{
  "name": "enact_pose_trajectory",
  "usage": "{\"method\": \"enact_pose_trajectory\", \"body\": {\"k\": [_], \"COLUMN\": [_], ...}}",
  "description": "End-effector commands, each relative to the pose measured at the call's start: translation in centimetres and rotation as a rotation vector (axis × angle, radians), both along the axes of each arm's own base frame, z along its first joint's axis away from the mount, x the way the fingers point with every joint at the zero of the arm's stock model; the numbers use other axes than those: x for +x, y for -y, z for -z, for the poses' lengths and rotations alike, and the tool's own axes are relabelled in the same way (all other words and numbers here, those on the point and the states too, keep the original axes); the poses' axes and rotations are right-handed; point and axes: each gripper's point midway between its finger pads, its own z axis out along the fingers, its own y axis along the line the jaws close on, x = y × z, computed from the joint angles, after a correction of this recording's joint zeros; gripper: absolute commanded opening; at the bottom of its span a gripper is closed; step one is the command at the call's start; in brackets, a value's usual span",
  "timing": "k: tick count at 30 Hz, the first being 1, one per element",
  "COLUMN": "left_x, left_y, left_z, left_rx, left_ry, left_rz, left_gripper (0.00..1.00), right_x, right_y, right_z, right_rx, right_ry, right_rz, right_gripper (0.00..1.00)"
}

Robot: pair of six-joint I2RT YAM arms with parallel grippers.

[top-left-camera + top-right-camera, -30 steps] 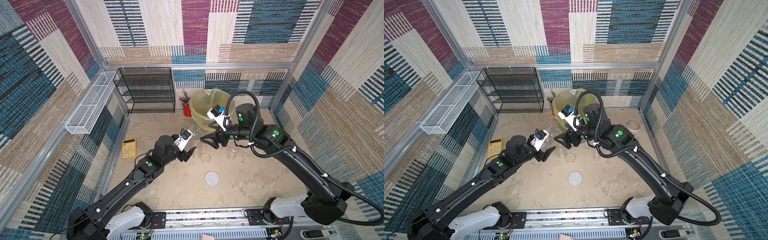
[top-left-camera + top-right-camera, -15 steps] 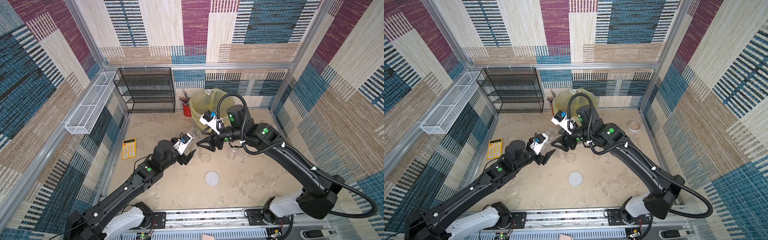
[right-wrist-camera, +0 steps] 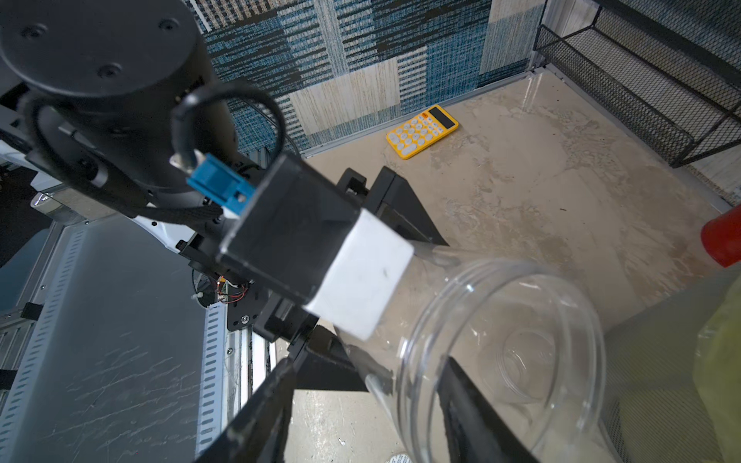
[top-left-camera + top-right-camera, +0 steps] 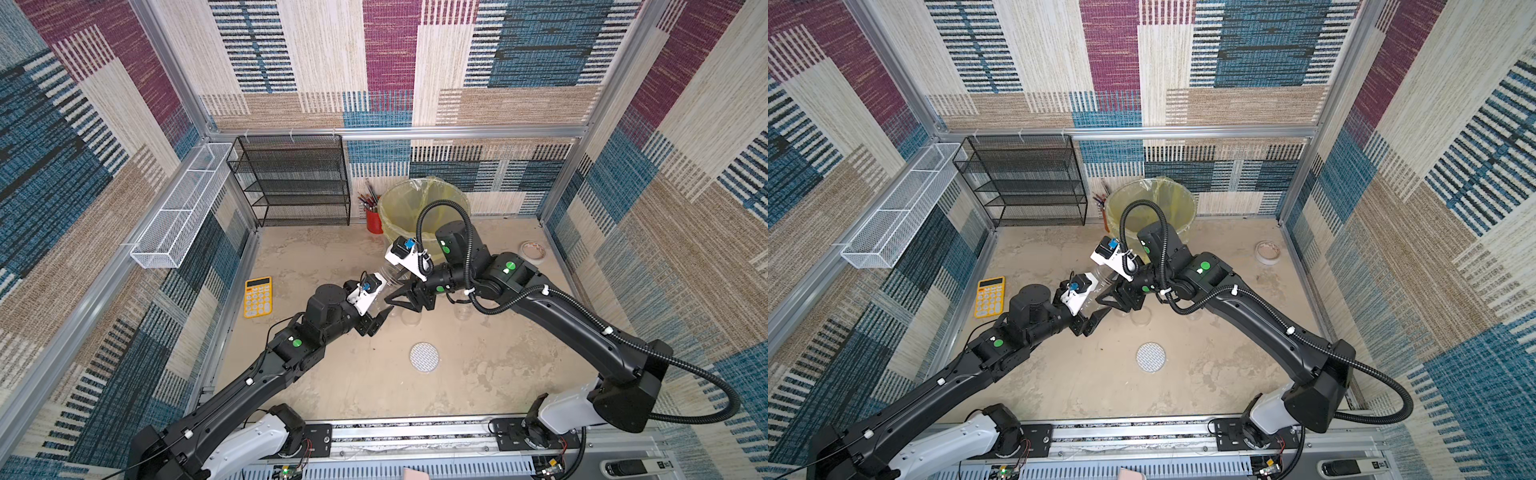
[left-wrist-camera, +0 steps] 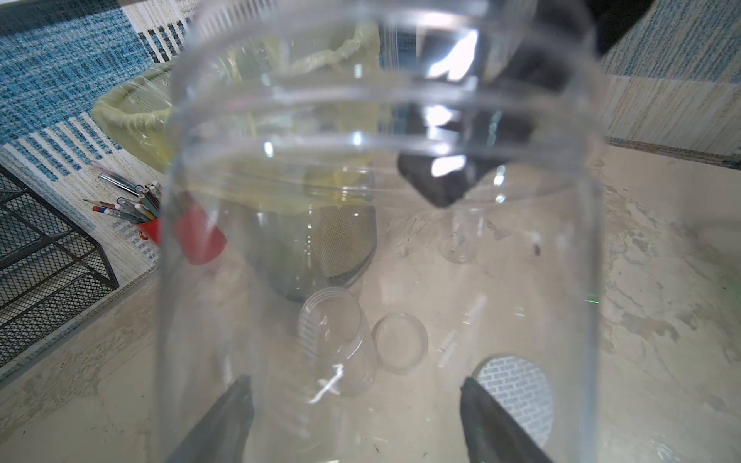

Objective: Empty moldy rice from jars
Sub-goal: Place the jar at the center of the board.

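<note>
- Your left hand (image 5: 357,421) is gripping the clear jar (image 5: 361,120).
- Your right hand (image 3: 368,362) is hovering at its open mouth; you cannot tell whether it is gripping.

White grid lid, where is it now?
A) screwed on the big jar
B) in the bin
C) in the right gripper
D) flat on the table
D: the white grid lid lies flat on the table, with nothing touching it.
</note>
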Motion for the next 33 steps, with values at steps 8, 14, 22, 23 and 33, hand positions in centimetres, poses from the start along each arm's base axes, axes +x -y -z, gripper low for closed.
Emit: {"method": "enact_pose_trajectory", "body": {"k": [8,14,22,23,33], "left_x": [0.2,0.4,0.3,0.3,0.4], "left_y": [0.0,0.3,0.4,0.5,0.0], "left_z": [-2.1,-2.4,-2.7,-2.7,-3.0], "left_rx": [-0.081,-0.08,-0.093,-0.092,-0.089], "left_ry": [0.063,0.07,0.076,0.075,0.101], "left_rz": [-0.013,-0.009,0.001,0.003,-0.019], "left_gripper": [0.38,0.39,0.39,0.39,0.53], "right_x": [-2.4,-2.7,-3.2,-3.3,-3.5], "right_y": [-0.1,-0.4,-0.7,-0.7,-0.7], "right_z": [1.0,2.3,3.0,3.1,3.3], "right_rx": [0.0,-0.017,-0.01,-0.012,-0.024], "right_ry": [-0.063,-0.103,-0.129,-0.133,-0.148], "right_rz": [-0.11,-0.13,-0.158,-0.162,-0.167], "right_gripper": [0.41,0.38,0.3,0.28,0.05]}}
